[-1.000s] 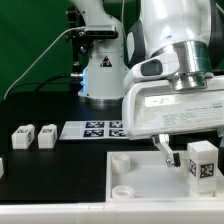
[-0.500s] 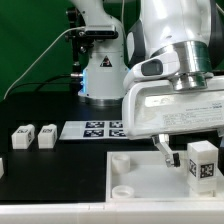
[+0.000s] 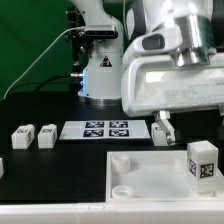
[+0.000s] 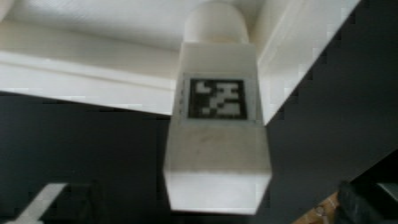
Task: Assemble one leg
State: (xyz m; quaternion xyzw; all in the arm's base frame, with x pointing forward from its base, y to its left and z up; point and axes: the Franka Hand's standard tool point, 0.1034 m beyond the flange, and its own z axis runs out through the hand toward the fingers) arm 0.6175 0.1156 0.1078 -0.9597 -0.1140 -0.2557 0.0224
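The upright leg (image 3: 202, 160) blocks the tray's (image 3: 135, 185) right side, with the arm (image 3: 180, 80) bulking overhead; its left half lies open. Bare counter (image 3: 60, 175) runs left to loose posts (image 3: 22, 137). The marker board (image 3: 105, 129) lies flat behind.

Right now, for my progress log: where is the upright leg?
At the exterior view's right, the upright leg stands on the right end of the white tray.

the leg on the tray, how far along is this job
Looks done: the leg stands upright in a corner of the tray. In hand: nothing; the gripper hangs above it, and its one visible finger is clear of the leg. Left: probably little. Whether the leg is fully seated cannot be told. Other posts lie untouched on the table.
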